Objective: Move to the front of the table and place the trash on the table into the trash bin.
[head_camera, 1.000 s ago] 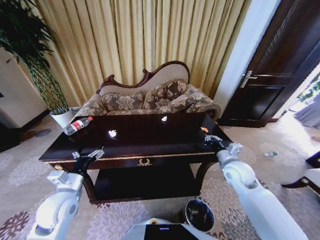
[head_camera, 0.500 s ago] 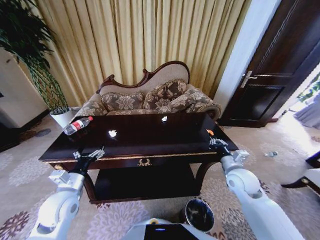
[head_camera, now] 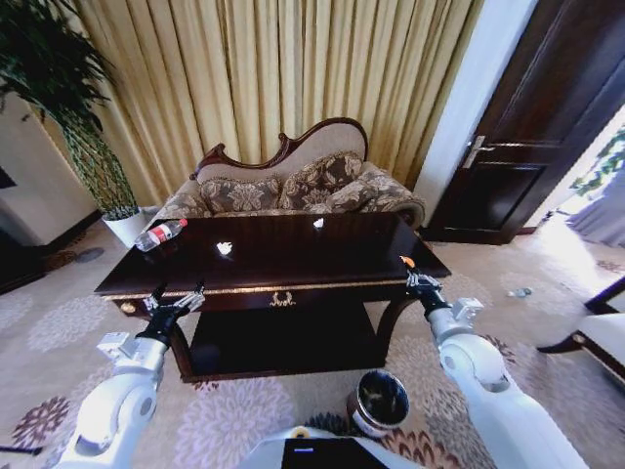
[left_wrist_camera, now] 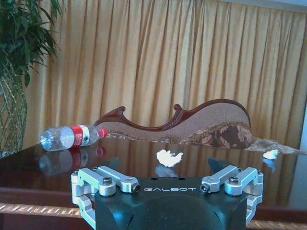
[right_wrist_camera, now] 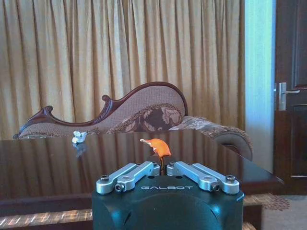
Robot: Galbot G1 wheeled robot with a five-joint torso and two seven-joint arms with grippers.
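At the table's (head_camera: 293, 256) right front corner the right claw (head_camera: 418, 283) is pinched together on the tiny orange piece (right_wrist_camera: 159, 147), so the first pickup looks in hand. By my judgement the next move calls for carrying it down to the trash bin (head_camera: 381, 402) on the carpet below that corner; nothing shows inside it. Still on the table: bottle (head_camera: 160, 234), two white scraps (head_camera: 225, 248). Left claw (head_camera: 174, 304) waits spread apart at the front-left edge.
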